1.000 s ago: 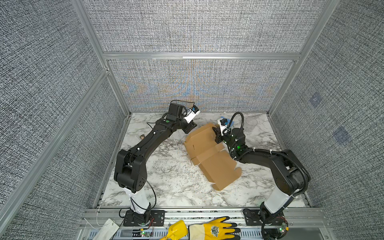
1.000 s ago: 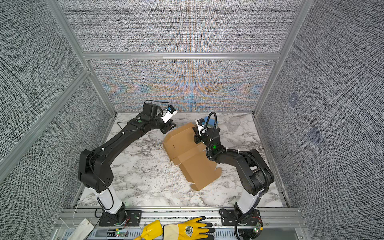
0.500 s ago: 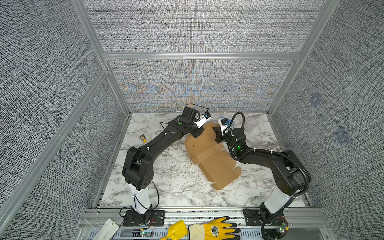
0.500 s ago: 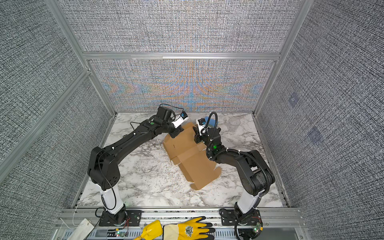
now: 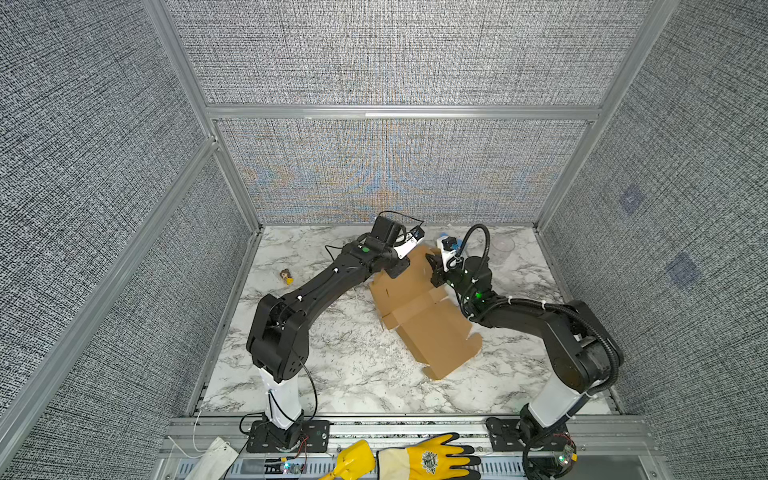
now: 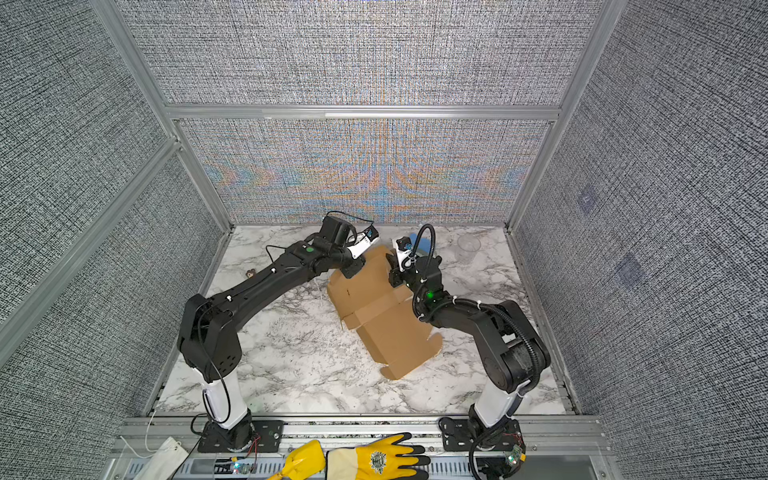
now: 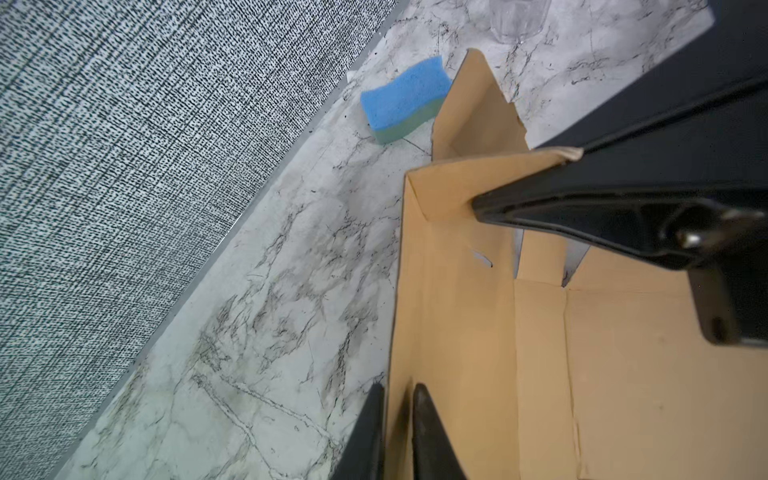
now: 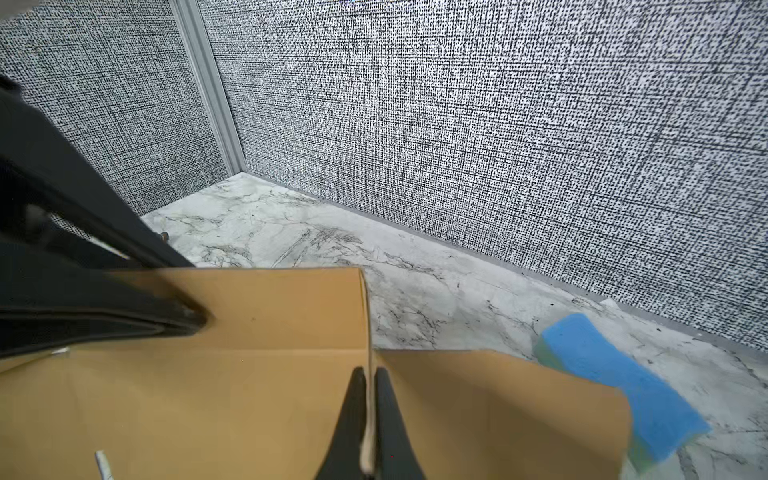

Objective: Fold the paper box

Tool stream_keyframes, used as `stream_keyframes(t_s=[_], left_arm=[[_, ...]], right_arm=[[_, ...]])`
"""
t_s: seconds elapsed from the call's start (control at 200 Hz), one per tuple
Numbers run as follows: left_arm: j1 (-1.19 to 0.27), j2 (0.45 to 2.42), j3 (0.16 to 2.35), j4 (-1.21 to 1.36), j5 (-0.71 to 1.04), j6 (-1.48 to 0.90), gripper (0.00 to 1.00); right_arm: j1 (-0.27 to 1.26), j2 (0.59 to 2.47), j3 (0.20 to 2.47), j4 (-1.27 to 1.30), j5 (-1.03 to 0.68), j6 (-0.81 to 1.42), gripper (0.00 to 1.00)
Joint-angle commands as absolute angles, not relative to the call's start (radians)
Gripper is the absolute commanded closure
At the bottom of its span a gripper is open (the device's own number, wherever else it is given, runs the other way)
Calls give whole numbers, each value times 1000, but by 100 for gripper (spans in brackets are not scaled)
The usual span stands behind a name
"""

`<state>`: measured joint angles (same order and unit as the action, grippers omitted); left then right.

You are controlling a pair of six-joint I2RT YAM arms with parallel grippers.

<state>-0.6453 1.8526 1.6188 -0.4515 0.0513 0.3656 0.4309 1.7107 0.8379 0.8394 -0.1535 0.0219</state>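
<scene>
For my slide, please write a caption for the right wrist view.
Right pincer shut on a raised edge of the paper box; blue sponge lies beyond.

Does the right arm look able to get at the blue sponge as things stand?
Probably not right away. The right pincer is shut on a raised wall of the paper box, and a flap stands between it and the blue sponge; it would have to let go first.

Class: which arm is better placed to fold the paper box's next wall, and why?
Probably left: the left gripper straddles a raised wall edge of the paper box, while the right gripper is shut on the adjoining flap, steadying it.
</scene>
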Motion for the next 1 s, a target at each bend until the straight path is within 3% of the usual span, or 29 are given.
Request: stream_keyframes(t_s=[0.0, 0.355, 0.69, 0.855, 0.995], left_arm=[[-644, 1838, 1606, -485, 20, 356, 83], [-652, 1857, 1635, -541, -17, 359, 83], [-674, 1925, 1734, -630, -99, 350, 95], [-690, 1927, 1731, -621, -166, 351, 96], [-709, 1918, 1709, -587, -247, 354, 97]], right_arm=[[431, 1713, 843, 861, -146, 34, 100], [431, 1706, 842, 845, -147, 26, 100], [431, 1700, 843, 824, -148, 25, 100], [428, 1627, 828, 747, -126, 38, 45], [401, 1527, 787, 667, -122, 86, 31]])
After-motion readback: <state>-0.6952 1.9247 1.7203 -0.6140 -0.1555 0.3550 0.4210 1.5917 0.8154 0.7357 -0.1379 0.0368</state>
